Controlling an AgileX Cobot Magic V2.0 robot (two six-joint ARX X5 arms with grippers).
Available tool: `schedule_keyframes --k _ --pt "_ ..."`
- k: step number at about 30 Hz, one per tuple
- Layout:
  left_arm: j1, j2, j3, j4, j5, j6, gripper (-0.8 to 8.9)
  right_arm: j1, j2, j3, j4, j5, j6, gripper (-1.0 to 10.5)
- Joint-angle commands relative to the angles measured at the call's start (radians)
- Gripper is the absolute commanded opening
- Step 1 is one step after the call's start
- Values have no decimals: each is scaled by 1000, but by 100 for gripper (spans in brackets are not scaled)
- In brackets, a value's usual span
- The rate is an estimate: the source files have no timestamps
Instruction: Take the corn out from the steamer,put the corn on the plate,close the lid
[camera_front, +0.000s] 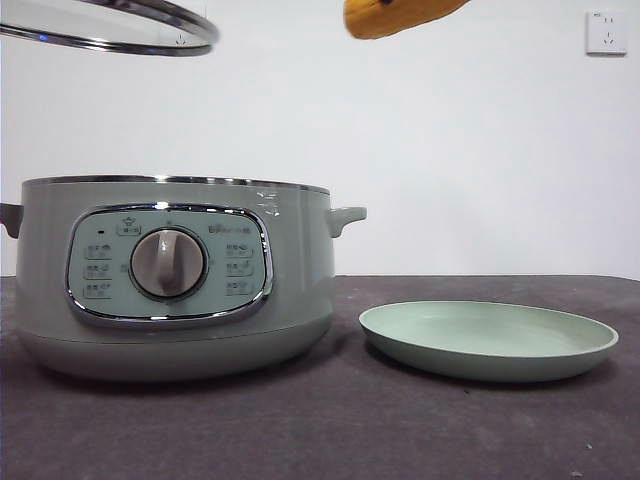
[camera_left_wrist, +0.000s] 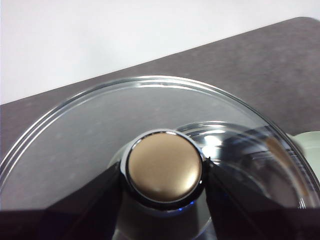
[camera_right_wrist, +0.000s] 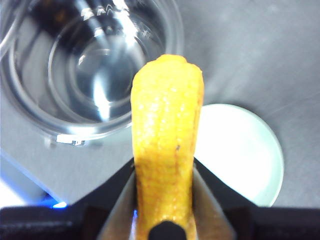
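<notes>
The yellow corn (camera_right_wrist: 167, 145) is clamped in my right gripper (camera_right_wrist: 165, 200), high in the air; its end (camera_front: 395, 15) shows at the top of the front view, above the gap between steamer and plate. The sage-green steamer (camera_front: 175, 280) stands uncovered on the left of the table. The pale green plate (camera_front: 488, 340) lies to its right, with nothing on it, and appears below the corn in the right wrist view (camera_right_wrist: 245, 150). My left gripper (camera_left_wrist: 163, 175) is shut on the knob of the glass lid (camera_left_wrist: 90, 135) (camera_front: 110, 25), held high above the steamer.
The dark table (camera_front: 330, 430) runs in front of the steamer and plate. A white wall stands behind, with a socket (camera_front: 606, 32) at the upper right.
</notes>
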Motion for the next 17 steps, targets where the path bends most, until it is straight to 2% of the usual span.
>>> schedule_keyframes --k 1,5,10,17 --pt "-1 4 12 60 12 -5 -9 -33 10 -12 -19 1 28 -13" --pt "-1 11 12 64 21 -8 -9 -56 10 -69 -18 10 56 -13" --pt "-1 12 12 67 21 -12 -9 -56 10 -217 -5 108 81 -13" --pt "-1 12 12 75 21 -20 -9 -55 10 -477 199 108 95 -12"
